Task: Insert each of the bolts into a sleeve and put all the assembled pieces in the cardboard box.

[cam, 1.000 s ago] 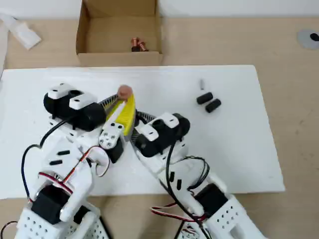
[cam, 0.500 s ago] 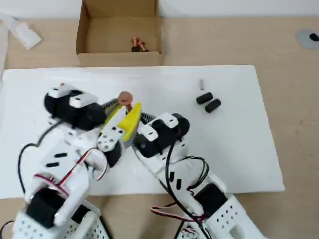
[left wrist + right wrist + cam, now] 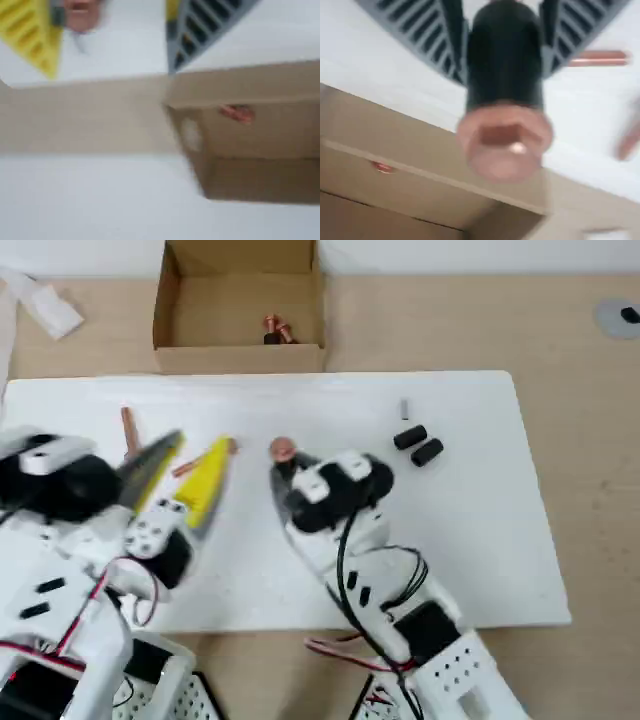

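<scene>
Left gripper (image 3: 204,440) was swung leftward, pincer apart. Black cylindrical sleeve (image 3: 504,60), copper bolt (image 3: 504,137) seated, was clamped in right gripper (image 3: 502,70). Insertion judged done; carry over brown cardboard box (image 3: 240,358) needed next.

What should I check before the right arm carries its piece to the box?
1. Bolt seated: ok, the assembled piece shows the head against the sleeve's end.
2. Grip: ok, the right gripper is shut on it.
3. Path: ok, the left gripper is open, off to one side.
4. Target: ok, the cardboard box is open with room.
5. Position: not ok, the piece is over the white mat, short of the box.
</scene>
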